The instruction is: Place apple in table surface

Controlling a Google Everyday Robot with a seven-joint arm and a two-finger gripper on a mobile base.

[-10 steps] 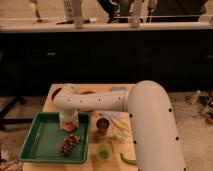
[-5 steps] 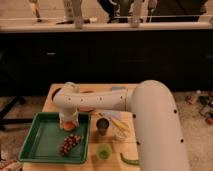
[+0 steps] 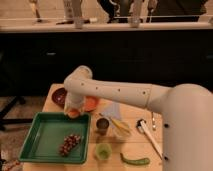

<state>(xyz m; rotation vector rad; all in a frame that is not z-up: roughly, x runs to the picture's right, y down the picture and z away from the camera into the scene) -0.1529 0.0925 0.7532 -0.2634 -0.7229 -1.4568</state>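
Arm stretched left, gripper at apple, above green tray edge

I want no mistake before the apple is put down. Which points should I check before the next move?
1. Tool at the green tray's far right corner: ok.
2. Apple in view under the tool: ok.
3. Apple firmly held: cannot tell.
4. Apple above bare table surface: not ok, it overlaps the tray rim.
5. Gap between apple and orange bowl: cannot tell.
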